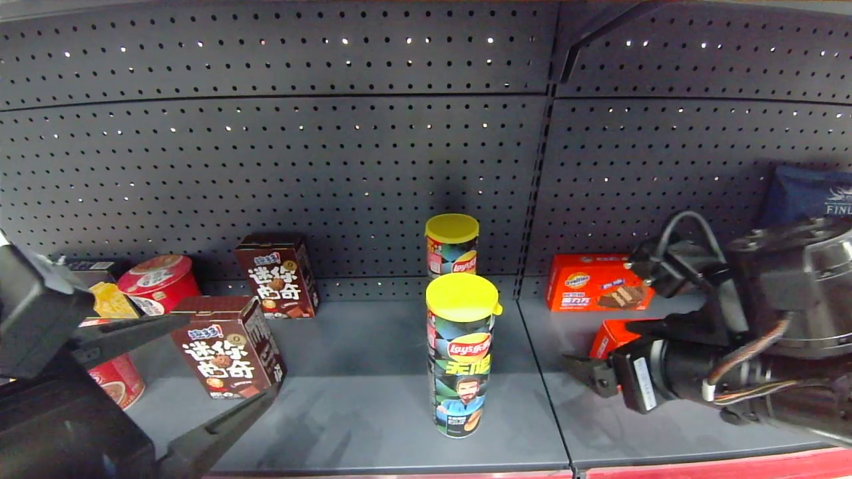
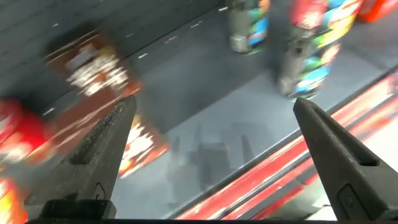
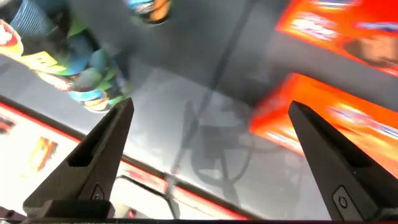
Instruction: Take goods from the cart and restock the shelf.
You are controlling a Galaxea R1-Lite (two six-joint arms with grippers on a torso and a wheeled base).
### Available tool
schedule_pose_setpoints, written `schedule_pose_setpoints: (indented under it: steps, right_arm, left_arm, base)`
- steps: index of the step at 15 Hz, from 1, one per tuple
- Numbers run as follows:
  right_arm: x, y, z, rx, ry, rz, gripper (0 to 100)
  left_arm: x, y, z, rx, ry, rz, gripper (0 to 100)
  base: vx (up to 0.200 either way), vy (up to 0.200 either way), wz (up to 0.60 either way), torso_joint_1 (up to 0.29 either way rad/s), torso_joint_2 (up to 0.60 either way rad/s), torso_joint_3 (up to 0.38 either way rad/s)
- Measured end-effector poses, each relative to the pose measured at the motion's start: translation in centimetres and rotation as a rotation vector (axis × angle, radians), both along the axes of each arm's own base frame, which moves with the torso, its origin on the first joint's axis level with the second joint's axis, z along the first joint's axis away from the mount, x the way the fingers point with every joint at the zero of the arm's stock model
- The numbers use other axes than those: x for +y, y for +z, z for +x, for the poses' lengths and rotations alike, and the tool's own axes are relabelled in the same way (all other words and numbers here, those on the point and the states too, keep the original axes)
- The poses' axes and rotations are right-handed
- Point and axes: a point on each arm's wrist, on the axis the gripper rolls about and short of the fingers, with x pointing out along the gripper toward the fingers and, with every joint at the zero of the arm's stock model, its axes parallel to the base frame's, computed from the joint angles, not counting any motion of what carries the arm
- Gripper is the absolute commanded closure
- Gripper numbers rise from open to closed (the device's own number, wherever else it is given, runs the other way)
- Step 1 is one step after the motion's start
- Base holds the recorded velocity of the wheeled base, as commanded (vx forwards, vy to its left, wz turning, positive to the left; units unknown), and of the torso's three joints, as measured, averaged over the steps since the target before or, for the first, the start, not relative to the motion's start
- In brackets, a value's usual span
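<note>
Front chip can [image 1: 462, 352] upright mid-shelf [image 1: 373, 399]. Second can [image 1: 452, 244] behind it at 12 o'clock. Brown cookie box [image 1: 229, 346] at 9 o'clock, left gripper [image 1: 231, 354] near it, spread, empty. Right gripper [image 1: 597, 344] at 3 o'clock, spread, empty, by orange box [image 1: 604, 336].

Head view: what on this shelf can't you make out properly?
In the head view:
Front orange box: mostly hidden behind the right pincer.
Lower red cup: partly behind the left pincer.
Blue bag: cut off by the right edge, bottom behind the arm.
</note>
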Motion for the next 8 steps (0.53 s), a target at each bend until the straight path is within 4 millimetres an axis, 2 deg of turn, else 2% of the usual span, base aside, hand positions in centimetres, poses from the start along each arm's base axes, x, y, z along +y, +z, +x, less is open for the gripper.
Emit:
schedule_pose_setpoints:
  steps: [4, 6, 8]
  right_arm:
    - [-5.8, 2.2, -2.5, -0.029, -0.221, 0.084, 0]
    - [-8.0, 2.7, -3.5, -0.056, -0.308, 0.104, 0]
    - [-11.2, 3.1, -5.3, -0.092, -0.464, 0.121, 0]
  left_arm:
    - [3.5, -0.6, -3.4, -0.030, 0.218, 0.038, 0]
    - [4.9, -1.1, -4.2, -0.051, 0.355, -0.022, 0]
    - [6.3, -1.8, -5.0, -0.071, 0.522, -0.061, 0]
  base:
    - [0.000, 0.000, 0.00, 0.000, 0.00, 0.000]
    - [0.000, 0.000, 0.00, 0.000, 0.00, 0.000]
    - [0.000, 0.000, 0.00, 0.000, 0.00, 0.000]
